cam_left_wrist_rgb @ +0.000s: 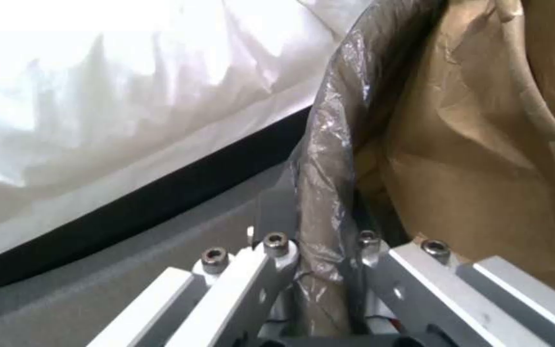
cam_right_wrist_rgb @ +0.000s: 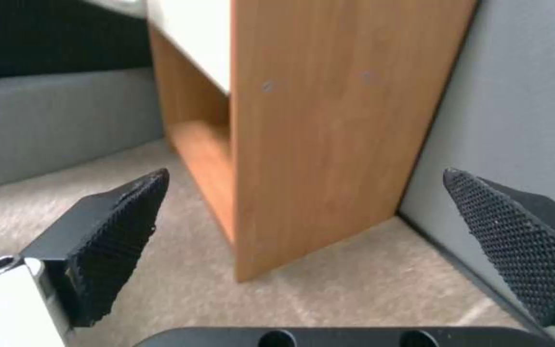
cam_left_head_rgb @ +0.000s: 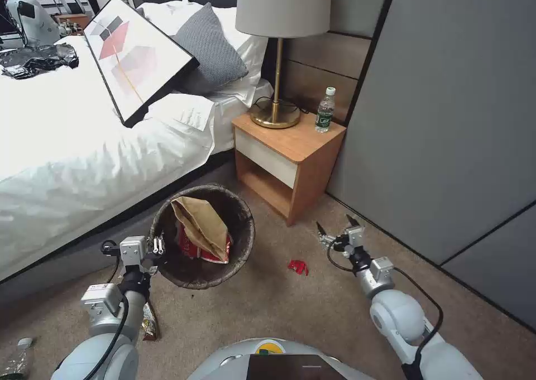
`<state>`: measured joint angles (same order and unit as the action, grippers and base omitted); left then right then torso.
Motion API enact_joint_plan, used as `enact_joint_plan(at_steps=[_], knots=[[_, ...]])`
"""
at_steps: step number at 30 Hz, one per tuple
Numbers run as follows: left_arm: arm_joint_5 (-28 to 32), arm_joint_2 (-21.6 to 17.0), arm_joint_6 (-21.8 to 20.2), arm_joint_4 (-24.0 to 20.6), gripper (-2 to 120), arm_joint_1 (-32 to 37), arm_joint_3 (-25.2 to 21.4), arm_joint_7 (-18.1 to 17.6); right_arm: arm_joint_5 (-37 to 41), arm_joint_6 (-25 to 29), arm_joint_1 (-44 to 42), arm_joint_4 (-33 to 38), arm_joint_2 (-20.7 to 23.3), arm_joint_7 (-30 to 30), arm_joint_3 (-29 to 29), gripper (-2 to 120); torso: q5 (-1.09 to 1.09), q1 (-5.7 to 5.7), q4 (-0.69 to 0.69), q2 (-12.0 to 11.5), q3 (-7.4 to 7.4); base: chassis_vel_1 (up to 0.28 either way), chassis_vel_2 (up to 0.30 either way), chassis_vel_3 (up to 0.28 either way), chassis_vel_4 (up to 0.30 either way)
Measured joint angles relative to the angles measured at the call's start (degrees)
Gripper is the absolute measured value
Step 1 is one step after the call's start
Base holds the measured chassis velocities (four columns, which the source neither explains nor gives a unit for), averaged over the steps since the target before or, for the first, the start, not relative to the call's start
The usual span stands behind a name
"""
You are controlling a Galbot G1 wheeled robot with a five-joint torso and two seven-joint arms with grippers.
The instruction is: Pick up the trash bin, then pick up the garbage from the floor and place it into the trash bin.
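Observation:
The trash bin [cam_left_head_rgb: 207,282], lined with a crinkled dark bag, hangs beside the bed with my left gripper [cam_left_head_rgb: 158,246] shut on its near-left rim. In the left wrist view, the left gripper [cam_left_wrist_rgb: 319,241] clamps the bag-covered rim [cam_left_wrist_rgb: 325,159]. Inside the bin lie a tan paper bag [cam_left_head_rgb: 204,226] [cam_left_wrist_rgb: 483,144] and a red-and-white packet [cam_left_head_rgb: 195,250]. A small red piece of garbage [cam_left_head_rgb: 298,267] lies on the carpet between the bin and my right gripper [cam_left_head_rgb: 335,230]. That gripper [cam_right_wrist_rgb: 306,188] hovers open and holds nothing. A shiny brown wrapper [cam_left_head_rgb: 149,321] lies by my left arm.
A wooden nightstand [cam_left_head_rgb: 290,145] [cam_right_wrist_rgb: 316,120] with a brass lamp [cam_left_head_rgb: 276,112] and a water bottle [cam_left_head_rgb: 325,110] stands ahead of the right gripper, against grey wall panels [cam_left_head_rgb: 446,118]. The bed [cam_left_head_rgb: 84,145] runs along the left. A plastic bottle [cam_left_head_rgb: 17,360] lies at the near left.

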<state>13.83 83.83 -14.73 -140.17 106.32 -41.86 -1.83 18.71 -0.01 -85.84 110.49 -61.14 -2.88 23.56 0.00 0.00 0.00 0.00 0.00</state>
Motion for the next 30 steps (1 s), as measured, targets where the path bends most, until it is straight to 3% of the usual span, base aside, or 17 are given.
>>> enact_joint_plan(at_steps=[3, 12, 22, 30], knots=[[0.3, 0.0, 0.0, -0.4, 0, 0.1, -0.1, 0.0, 1.8, -0.9, 4.3, -5.2, 0.9, 0.2, -4.9, 100, 0.0, 0.0, 0.01, 0.0, 0.0, 0.0, 0.0, 0.0, 0.0], [0.4, 0.1, -0.1, -1.2, 0, 0.5, -0.2, 0.0, 3.9, -1.0, 12.1, -16.1, 1.3, 1.2, -11.6, 100, 0.0, 0.0, 0.01, 0.0, 0.0, 0.0, 0.0, 0.0, 0.0], [0.4, 0.2, -0.1, -1.3, 0, 0.7, -0.6, 0.0, 4.5, -0.9, 17.9, -25.9, 0.5, 3.9, -15.1, 100, 0.0, 0.0, 0.0, 0.0, 0.0, 0.0, 0.0, 0.0, 0.0], [0.4, 0.3, -0.2, -1.3, 0, 0.7, -0.6, 0.0, 4.5, -0.3, 18.6, -28.8, 0.0, 4.7, -15.9, 100, 0.0, 0.0, 0.0, 0.0, 0.0, 0.0, 0.0, 0.0, 0.0]])
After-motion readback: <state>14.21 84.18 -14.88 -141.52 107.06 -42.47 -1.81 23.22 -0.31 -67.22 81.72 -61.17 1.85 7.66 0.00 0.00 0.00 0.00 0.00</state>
